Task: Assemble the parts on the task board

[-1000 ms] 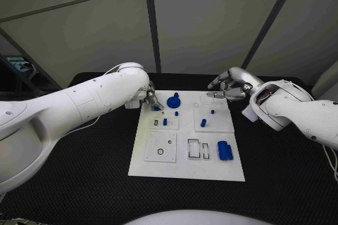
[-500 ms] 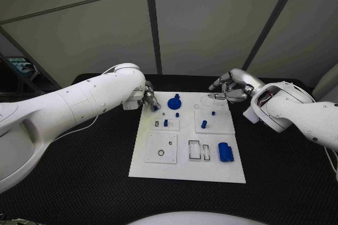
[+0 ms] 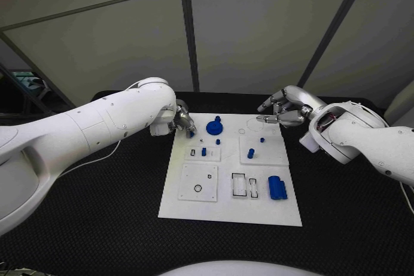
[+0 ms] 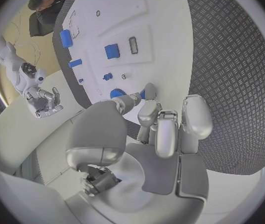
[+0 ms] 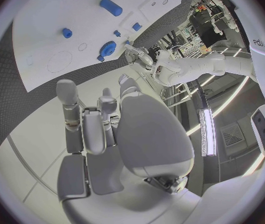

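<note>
L hand (image 3: 183, 121) pinching blue part (image 3: 191, 132), R hand (image 3: 283, 108) empty

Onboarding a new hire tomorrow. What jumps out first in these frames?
The white task board in the middle of the black table, dotted with small blue parts, the biggest a blocky, rounded part near its near right corner. The left hand pinches a small blue part at the board's far left corner, while the right hand hovers empty off the far right corner.
</note>
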Robot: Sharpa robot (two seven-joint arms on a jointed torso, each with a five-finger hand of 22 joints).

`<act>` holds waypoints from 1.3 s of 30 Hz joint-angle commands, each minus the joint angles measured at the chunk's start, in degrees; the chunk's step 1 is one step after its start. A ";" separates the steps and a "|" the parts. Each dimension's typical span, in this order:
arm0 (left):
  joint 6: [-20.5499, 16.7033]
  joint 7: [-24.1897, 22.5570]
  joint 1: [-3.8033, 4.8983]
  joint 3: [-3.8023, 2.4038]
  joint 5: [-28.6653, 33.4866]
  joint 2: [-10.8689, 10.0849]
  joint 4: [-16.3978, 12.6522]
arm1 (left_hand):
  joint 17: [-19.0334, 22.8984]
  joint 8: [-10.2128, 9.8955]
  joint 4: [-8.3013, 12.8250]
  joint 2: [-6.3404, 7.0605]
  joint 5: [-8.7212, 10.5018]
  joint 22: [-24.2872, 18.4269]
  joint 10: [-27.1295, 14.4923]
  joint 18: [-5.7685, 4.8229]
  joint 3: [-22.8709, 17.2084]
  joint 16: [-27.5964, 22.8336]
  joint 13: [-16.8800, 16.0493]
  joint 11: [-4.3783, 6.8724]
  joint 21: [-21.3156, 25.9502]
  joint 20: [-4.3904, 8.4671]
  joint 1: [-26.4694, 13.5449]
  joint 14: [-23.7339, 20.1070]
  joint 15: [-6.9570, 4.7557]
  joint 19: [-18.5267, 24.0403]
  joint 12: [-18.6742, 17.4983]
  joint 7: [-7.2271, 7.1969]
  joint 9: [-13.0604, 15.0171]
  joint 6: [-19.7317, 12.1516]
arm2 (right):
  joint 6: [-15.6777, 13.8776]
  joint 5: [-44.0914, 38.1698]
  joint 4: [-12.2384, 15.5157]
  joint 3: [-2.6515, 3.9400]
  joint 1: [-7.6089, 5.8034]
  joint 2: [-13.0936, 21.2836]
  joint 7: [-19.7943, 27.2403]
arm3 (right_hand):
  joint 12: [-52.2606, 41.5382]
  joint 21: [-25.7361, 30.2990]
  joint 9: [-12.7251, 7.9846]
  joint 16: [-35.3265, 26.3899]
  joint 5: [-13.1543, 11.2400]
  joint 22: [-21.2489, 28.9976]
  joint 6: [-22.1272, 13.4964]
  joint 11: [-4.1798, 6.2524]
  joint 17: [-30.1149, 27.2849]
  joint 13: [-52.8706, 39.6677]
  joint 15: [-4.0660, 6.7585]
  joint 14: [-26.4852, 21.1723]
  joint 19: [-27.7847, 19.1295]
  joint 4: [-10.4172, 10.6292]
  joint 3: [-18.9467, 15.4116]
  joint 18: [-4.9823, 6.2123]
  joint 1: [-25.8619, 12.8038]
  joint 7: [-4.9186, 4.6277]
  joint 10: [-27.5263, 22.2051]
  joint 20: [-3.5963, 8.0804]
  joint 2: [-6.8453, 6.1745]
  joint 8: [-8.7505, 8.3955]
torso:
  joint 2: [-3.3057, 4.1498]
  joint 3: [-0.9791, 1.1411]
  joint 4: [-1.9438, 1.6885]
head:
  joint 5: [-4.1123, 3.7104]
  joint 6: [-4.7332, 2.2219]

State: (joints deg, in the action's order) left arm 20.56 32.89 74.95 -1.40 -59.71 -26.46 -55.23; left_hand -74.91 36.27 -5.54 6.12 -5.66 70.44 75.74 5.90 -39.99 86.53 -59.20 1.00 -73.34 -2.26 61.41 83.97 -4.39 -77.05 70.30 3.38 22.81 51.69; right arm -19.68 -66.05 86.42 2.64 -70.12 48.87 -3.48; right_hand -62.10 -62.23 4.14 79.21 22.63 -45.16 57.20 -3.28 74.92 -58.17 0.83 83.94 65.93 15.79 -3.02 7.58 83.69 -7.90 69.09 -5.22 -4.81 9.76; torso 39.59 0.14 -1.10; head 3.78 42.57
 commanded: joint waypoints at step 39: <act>1.70 -1.30 -0.39 0.11 5.43 -4.43 -1.68 | -7.62 0.68 8.11 -0.77 -0.18 -0.87 -2.25 -0.13 -15.29 -0.84 2.88 -1.11 2.08 -0.73 -5.19 3.68 1.04 1.32 -2.06 1.33 -0.88 -2.19 | 0.41 0.05 -0.03 0.04 -0.08 0.15 0.18 | 0.25 0.33 -0.03 -0.29 0.65 0.07 -0.01 0.43 0.63 0.02 0.48 2.57 0.06 0.30 0.22 0.97 0.13 0.13 0.17 0.22 0.16 0.33 | 0.04 0.02 0.05 | 0.56 -0.14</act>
State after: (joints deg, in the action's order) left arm 22.21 32.26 74.46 -1.25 -55.54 -30.85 -56.79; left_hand -74.91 36.68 2.41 6.05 -5.58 69.50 73.91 7.34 -54.89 85.87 -56.36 -0.04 -71.57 -2.88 56.22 83.96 -3.59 -76.03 68.29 4.51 21.97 49.55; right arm -19.54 -66.05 86.35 2.64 -70.11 48.98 -3.50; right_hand -62.10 -62.23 4.14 79.06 22.94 -45.17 57.20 -3.28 74.91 -58.18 0.83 83.94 65.93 15.96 -2.85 7.58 83.69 -7.90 69.09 -5.22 -4.81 9.76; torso 39.62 0.15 -1.09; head 4.29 42.46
